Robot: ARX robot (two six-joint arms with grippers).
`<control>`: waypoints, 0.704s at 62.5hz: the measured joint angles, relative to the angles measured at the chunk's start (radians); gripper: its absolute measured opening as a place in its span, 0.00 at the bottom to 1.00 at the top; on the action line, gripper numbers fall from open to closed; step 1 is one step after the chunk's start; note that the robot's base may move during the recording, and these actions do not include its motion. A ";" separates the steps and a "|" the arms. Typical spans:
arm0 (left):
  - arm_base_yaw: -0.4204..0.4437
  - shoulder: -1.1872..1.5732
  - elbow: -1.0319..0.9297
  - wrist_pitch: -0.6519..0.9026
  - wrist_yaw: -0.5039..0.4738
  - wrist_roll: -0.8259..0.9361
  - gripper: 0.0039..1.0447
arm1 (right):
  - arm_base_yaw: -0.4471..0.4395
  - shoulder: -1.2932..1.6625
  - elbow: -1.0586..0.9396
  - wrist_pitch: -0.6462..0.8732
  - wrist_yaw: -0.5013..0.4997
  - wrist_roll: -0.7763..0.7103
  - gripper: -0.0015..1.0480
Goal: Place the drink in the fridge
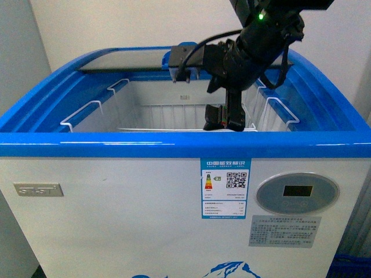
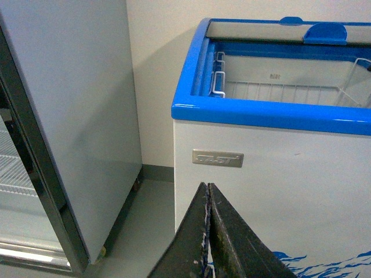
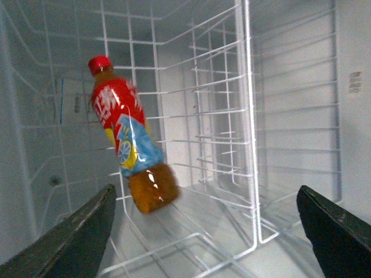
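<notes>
Right now my right end effector [image 1: 227,120] is down inside the fridge [image 1: 174,145], over toward the right half of the opening, and its fingers are spread wide with nothing between them. From the right wrist camera the drink [image 3: 128,146] is in a white wire basket [image 3: 232,145], leaning at a tilt against the mesh with its red cap up. It's clear of both fingers [image 3: 69,237], so I'd say it's already delivered and just resting there. A bit blurry in that view, so I can't tell if it's fully settled.

How it'll handle, my guess: a plastic bottle of tea, mostly full, so a decent bit of weight low down but nothing heavy. The body is stiff enough to squeeze lightly, though the glossy label wrap looks slippery. If I had to regrab it, I'd go for the labelled mid-section, square across the body, not the narrow neck. Being tilted on wire, it could roll or slide if nudged.

Left end effector [image 2: 207,231] is pressed closed on nothing, parked outside the near front wall of the fridge, low, with the grey upright cabinet [image 2: 75,116] off to its left.
</notes>
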 joint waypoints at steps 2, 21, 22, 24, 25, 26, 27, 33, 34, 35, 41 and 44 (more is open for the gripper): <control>0.000 0.000 0.000 0.000 0.000 0.000 0.02 | -0.002 -0.018 0.005 0.006 -0.009 0.013 0.94; 0.000 0.000 0.000 0.000 0.000 0.000 0.02 | -0.049 -0.362 -0.180 0.277 0.175 0.413 0.93; 0.000 0.000 0.000 0.000 0.000 0.000 0.02 | -0.052 -0.381 -0.193 0.276 0.182 0.436 0.93; 0.000 0.000 0.000 0.000 0.000 0.000 0.02 | -0.063 -0.439 -0.238 0.269 0.204 0.509 0.93; 0.000 0.000 0.000 0.000 0.000 0.000 0.02 | -0.071 -0.479 -0.271 0.264 0.222 0.559 0.93; 0.000 0.000 0.000 0.000 0.000 0.000 0.02 | -0.075 -0.499 -0.287 0.260 0.231 0.585 0.93; 0.000 0.000 0.000 0.000 0.000 0.000 0.02 | -0.079 -0.520 -0.304 0.255 0.240 0.612 0.93; 0.000 0.000 0.000 0.000 0.000 0.000 0.02 | -0.116 -0.734 -0.485 0.196 0.253 0.838 0.93; 0.000 0.000 0.000 0.000 0.000 0.000 0.02 | -0.126 -0.786 -0.529 0.182 0.249 0.872 0.93; 0.000 0.000 0.000 0.000 0.000 0.000 0.02 | -0.134 -0.838 -0.571 0.161 0.247 0.925 0.93; 0.000 0.000 0.000 0.000 0.000 0.000 0.02 | -0.169 -1.150 -0.826 0.105 0.254 1.089 0.89; 0.000 0.000 0.000 0.000 0.000 0.000 0.02 | -0.181 -1.305 -0.974 0.253 0.254 1.115 0.81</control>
